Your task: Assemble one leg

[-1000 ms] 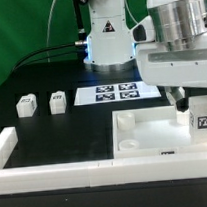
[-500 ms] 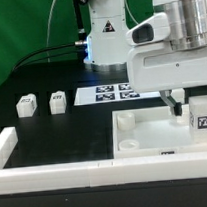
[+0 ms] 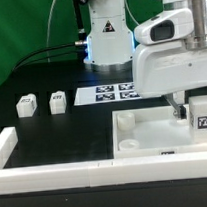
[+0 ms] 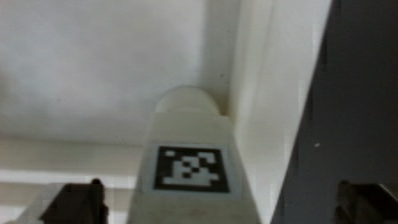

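Note:
One leg (image 3: 203,115) stands upright in the near right corner of the white tray (image 3: 144,139), its marker tag facing the camera. In the wrist view this leg (image 4: 191,150) lies between my two dark fingers (image 4: 75,200), with a gap on each side. My gripper (image 3: 184,106) is open around its top and touches nothing; its midpoint in the wrist view (image 4: 219,205) is over the leg. Two more legs (image 3: 26,104) (image 3: 58,101) lie on the black table at the exterior view's left.
The marker board (image 3: 116,92) lies flat behind the tray. The robot's base (image 3: 107,36) stands at the back. A white rail (image 3: 56,175) runs along the front edge and turns up at the exterior view's left.
The wrist and hand have stayed over the tray's right corner. The leg stays standing in the tray. The two legs at the left have not moved.

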`<state>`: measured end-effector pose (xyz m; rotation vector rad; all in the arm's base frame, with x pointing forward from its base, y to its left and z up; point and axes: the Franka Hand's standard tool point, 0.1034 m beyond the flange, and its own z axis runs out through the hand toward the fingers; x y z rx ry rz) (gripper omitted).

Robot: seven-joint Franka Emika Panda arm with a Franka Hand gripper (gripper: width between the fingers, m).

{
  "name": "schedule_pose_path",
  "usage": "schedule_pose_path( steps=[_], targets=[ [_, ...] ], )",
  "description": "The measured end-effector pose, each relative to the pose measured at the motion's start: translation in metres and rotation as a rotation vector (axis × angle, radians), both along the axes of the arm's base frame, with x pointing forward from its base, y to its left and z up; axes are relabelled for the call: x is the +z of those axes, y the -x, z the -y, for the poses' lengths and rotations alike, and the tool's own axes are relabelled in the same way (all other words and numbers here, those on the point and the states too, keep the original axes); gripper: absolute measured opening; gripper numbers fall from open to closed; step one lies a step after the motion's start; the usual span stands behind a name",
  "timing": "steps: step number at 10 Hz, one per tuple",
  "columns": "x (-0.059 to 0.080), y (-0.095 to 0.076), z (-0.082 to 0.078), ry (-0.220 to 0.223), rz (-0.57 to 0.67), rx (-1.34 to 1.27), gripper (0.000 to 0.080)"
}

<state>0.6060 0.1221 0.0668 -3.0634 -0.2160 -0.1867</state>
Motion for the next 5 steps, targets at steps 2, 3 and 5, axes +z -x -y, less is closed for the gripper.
schedule_pose_path(
  steps=[2,3,5],
  targets=[
    [0.0000,0.0001,-0.0006,0.000,0.000,-0.002,0.0648],
    [0.0000,0.0000,-0.0005,0.000,0.000,-0.002,0.0556],
    [0.0001,-0.0002,0.0004,0.000,0.000,-0.003,0.0353]
  ],
)
